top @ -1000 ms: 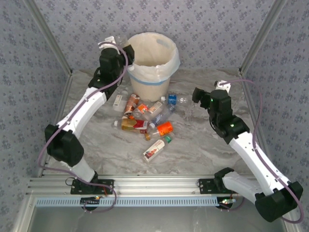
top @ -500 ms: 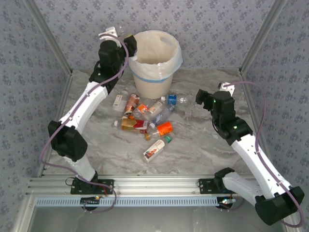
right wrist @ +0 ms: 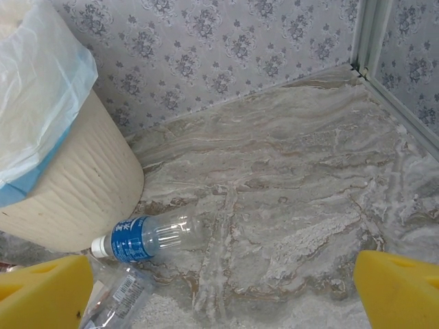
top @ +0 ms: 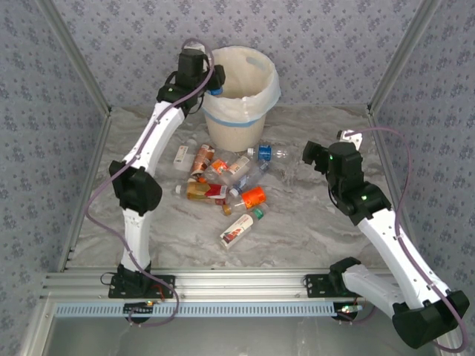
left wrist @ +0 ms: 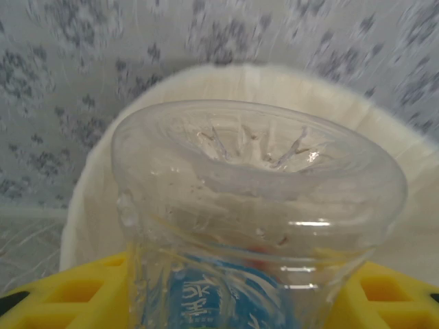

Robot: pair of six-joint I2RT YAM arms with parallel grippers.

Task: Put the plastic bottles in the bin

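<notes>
One clear bottle point(left wrist: 254, 178) with a blue label is clamped between the yellow pads point(left wrist: 62, 295) of the left gripper point(top: 211, 80). The jaws are drawn in close on the bottle's body, and its ribbed base is turned toward the wrist camera. The held bottle is carried high, at the left edge of the rim of the bin point(top: 261, 74), and in the left wrist view the bin's white-lined mouth is seen just beyond the bottle's base. The bin is lined with a translucent white bag folded down over a pale blue band; what is seen of its inside is pale, and whether anything lies in it cannot be told. About a dozen further plastic bottles point(top: 223, 182) are spread in a loose heap on the marble-patterned table point(top: 312, 230), just in front of the bin. The right gripper point(right wrist: 219, 301) is held with its fingers spread wide and nothing between them, above the table to the right of the heap. Below it a blue-labelled bottle point(right wrist: 147, 236) is laid on its side near the bin's base, with a crumpled clear bottle point(right wrist: 113, 295) just beside it.
</notes>
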